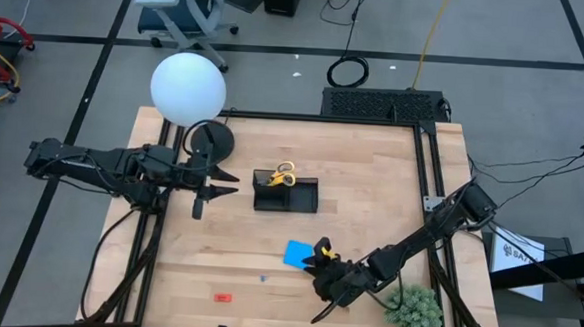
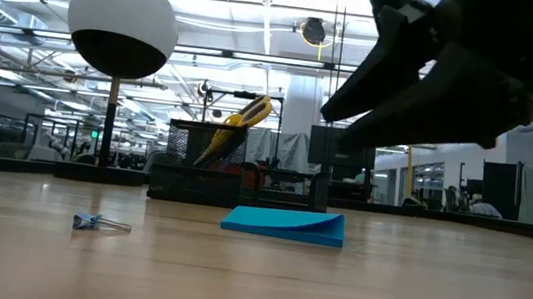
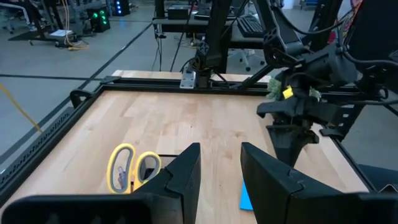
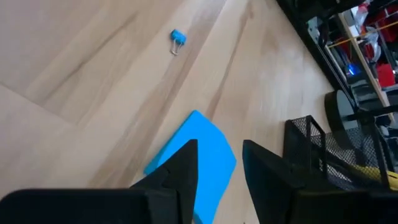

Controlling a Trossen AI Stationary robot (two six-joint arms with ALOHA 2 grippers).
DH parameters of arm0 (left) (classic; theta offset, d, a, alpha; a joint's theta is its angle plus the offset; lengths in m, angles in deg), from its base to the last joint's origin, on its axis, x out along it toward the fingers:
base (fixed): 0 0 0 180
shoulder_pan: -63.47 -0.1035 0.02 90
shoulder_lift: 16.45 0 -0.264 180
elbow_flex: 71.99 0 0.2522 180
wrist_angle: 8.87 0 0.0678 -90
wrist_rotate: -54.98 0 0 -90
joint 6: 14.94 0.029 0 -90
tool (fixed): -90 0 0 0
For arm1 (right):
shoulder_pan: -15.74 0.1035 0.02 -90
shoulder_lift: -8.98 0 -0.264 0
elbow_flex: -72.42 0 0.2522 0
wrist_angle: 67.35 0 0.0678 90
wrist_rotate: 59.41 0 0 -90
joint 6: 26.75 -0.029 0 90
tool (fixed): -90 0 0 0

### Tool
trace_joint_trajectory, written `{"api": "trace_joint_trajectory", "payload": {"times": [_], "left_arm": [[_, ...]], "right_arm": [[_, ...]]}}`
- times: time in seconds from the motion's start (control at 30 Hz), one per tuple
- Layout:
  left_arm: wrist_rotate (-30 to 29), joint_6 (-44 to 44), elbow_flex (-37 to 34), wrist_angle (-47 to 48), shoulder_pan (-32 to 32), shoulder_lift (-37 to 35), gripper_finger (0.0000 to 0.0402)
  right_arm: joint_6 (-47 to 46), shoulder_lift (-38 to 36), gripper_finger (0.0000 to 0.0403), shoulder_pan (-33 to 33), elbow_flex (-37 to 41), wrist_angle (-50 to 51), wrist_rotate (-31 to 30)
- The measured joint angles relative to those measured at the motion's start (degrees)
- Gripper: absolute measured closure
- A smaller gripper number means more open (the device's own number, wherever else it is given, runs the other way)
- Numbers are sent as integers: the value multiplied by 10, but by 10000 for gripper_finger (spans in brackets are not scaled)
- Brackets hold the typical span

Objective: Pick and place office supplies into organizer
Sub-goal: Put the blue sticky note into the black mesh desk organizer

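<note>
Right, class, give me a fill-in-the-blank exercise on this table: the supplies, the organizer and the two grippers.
1. The yellow scissors stand in the black ____.
2. The blue pad lies on the table beside the ____ gripper.
3. The small clip on the table is ____ in colour.
4. The left gripper hovers beside the lamp base, holding ____.

Missing words: organizer; right; blue; nothing
</note>
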Motion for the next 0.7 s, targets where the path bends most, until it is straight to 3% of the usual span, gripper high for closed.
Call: {"api": "trace_joint_trajectory", "payload": {"times": [0.3, 0.7], "left_arm": [[0, 0, 0, 0, 0, 0, 282], [0, 0, 0, 0, 0, 0, 282]], "right_arm": [[1, 49, 282, 1, 0, -2, 1], [-6, 52, 282, 2, 0, 3, 32]]}}
